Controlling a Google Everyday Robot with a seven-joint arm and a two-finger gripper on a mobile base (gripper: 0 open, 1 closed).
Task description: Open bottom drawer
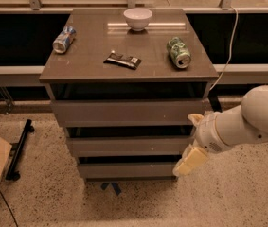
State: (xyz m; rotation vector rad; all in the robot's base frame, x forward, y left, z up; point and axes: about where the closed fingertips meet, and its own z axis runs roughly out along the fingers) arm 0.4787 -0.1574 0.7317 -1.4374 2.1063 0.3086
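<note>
You have the gripper low at the right front of the drawer cabinet, just beside the right end of the bottom drawer, while the top carries a white bowl, a green can and a blue can on their sides, and a dark snack packet.

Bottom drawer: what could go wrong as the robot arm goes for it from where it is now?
1. The gripper hangs at the right end of the cabinet, level with the gap between the middle drawer and the bottom drawer, so it might catch the wrong one.
2. The green can and the blue can lie on their sides on the cabinet top; a hard tug could set them rolling, perhaps off the edge.
</note>
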